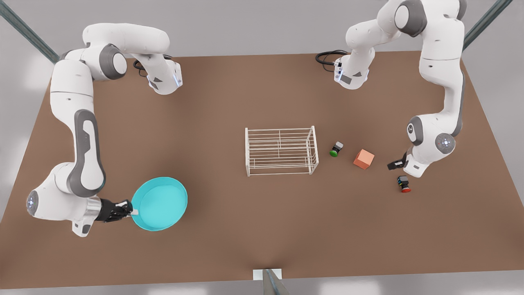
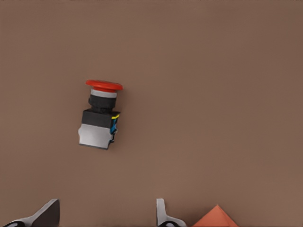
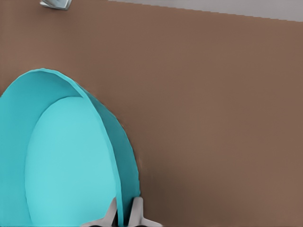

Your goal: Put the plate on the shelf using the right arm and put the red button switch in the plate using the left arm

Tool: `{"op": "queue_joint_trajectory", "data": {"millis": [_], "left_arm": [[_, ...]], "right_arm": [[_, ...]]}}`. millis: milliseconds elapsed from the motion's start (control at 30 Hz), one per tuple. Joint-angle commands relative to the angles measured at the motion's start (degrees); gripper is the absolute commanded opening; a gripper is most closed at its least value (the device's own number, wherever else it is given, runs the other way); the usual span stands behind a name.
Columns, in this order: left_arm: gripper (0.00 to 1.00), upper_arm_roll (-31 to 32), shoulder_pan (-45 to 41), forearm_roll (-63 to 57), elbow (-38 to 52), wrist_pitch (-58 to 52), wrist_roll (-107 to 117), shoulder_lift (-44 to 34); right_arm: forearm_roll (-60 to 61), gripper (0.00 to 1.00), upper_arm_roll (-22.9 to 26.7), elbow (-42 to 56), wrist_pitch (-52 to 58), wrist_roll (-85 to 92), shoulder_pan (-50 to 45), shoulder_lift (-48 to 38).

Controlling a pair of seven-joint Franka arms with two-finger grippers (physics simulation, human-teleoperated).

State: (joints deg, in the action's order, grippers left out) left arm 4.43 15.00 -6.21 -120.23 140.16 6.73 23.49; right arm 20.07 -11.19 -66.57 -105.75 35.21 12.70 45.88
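The plate (image 1: 160, 203) sits low over the brown bench (image 1: 229, 229) at the front view's left, its rim nipped between the fingers of the right pincer (image 1: 132, 212). In the right wrist view the two fingertips (image 3: 136, 208) are closed to a narrow slit with the turquoise rim (image 3: 124, 189) between them. The shelf (image 1: 281, 150) stands empty mid-bench, well apart from the plate.

The red switch (image 1: 403, 184) lies on its side on the bench at the front view's right, just below the left pincer (image 1: 394, 165) (that arm hangs over it). In the left wrist view the fingers (image 2: 163, 215) stand wide apart with nothing between them, and the switch (image 2: 100, 116) lies clear of them, red cap away from the pincer.

Between shelf and left pincer lie a green-capped switch (image 1: 336, 149) and an orange cube (image 1: 363, 159). Grey walls surround the bench.
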Motion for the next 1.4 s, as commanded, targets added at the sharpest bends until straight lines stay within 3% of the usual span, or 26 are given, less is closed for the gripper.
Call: {"op": "queue_joint_trajectory", "data": {"millis": [0,267,733,833,900,1367], "left_arm": [[1.0,-0.3,0.3,-2.0,-0.1,15.4,-0.3,1.7],[1.0,-0.4,2.5,-2.1,-4.1,25.6,-2.0,5.2],[1.0,-0.6,2.8,-2.7,-1.9,27.2,-6.6,8.6],[0.94,-0.6,2.8,-2.7,-1.9,27.3,-6.5,8.9],[0.59,-0.6,2.8,-2.7,-1.9,27.4,-6.1,8.9],[0.53,-0.3,2.3,-2.0,1.8,22.3,-4.1,8.8]], "right_arm": [[1.5,0.25,-0.1,0.0,4.0,-8.6,-1.3,-0.6],[3.9,0.27,-0.3,0.0,10.3,-18.2,-13.2,-5.3],[8.3,0.27,-0.4,-2.3,10.5,-32.3,-28.6,-6.1],[9.1,0.29,-0.4,-4.5,10.6,-33.5,-30.7,-6.1],[10.3,0.28,-0.4,-5.2,9.8,-33.5,-32.5,-5.9],[17.9,0.31,-0.1,-5.2,1.9,-36.0,-37.4,-3.4]]}}
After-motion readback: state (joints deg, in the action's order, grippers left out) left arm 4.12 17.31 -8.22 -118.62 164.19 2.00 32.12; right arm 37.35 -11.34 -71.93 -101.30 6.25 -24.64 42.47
